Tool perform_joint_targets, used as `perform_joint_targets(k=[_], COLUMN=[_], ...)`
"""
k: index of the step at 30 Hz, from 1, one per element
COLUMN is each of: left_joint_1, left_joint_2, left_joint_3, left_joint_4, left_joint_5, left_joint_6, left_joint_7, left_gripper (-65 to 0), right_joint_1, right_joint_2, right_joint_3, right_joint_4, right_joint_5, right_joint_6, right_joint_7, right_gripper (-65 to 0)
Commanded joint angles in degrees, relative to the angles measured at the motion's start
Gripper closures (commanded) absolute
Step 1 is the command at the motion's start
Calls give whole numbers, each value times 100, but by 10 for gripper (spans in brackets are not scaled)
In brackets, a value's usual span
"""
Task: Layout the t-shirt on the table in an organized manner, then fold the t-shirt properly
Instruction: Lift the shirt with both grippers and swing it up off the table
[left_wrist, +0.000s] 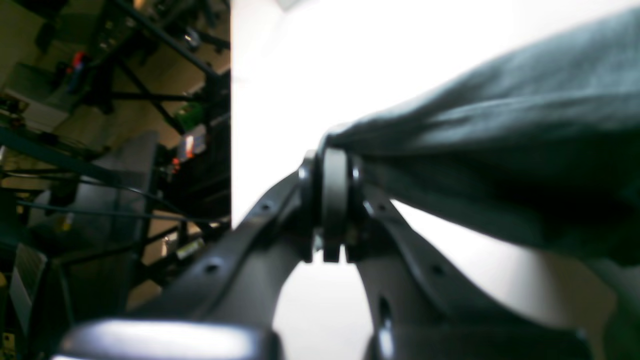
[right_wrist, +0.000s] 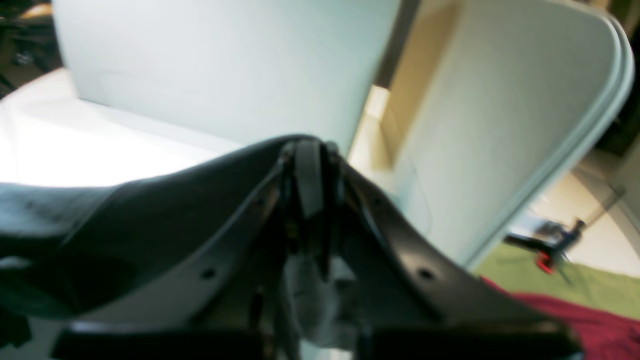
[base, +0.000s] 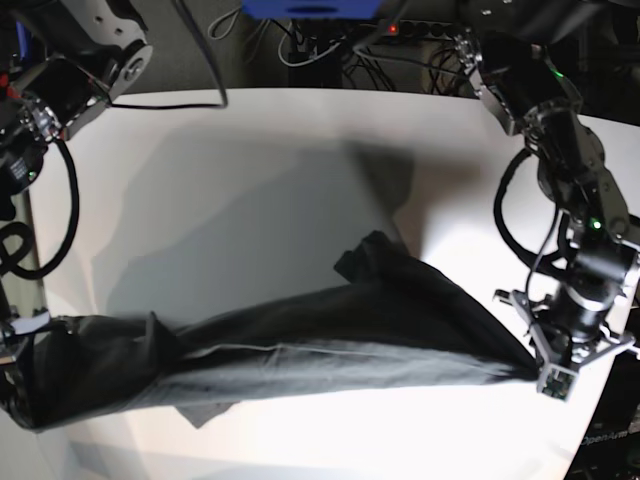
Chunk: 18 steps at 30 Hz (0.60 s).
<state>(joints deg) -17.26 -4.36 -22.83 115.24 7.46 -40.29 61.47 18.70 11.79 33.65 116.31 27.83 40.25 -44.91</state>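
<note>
The task is at its early part: the dark charcoal-grey thin t-shirt (base: 300, 345) is stretched into a long creased band, not yet flat, and no fold is made. It hangs low over the large matte white worktop (base: 250, 180), from 9 o'clock to 3 o'clock in the base view. The left gripper (left_wrist: 332, 200) has its fingers (left_wrist: 334, 190) clamped on one end, at 3 o'clock. The right gripper (right_wrist: 307, 175) is closed on the other end, at 9 o'clock.
</note>
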Motion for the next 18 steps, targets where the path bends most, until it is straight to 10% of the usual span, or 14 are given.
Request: perform_joint_targets(k=[1, 18], left_joint_1=[-204, -1980], left_joint_2=[27, -201], left_joint_3=[-7, 28], left_joint_4=[102, 111], left_joint_5=[-12, 5], left_joint_6=[29, 29], left_joint_7=[-103, 442], left_gripper=[-5, -5], right_joint_1=[121, 86], right_joint_2=[135, 1287], right_joint_3=[15, 24], right_joint_4=[92, 83], right_joint_5=[245, 3586], right_joint_6=[-25, -25], right_joint_7=[214, 222], right_gripper=[0, 0])
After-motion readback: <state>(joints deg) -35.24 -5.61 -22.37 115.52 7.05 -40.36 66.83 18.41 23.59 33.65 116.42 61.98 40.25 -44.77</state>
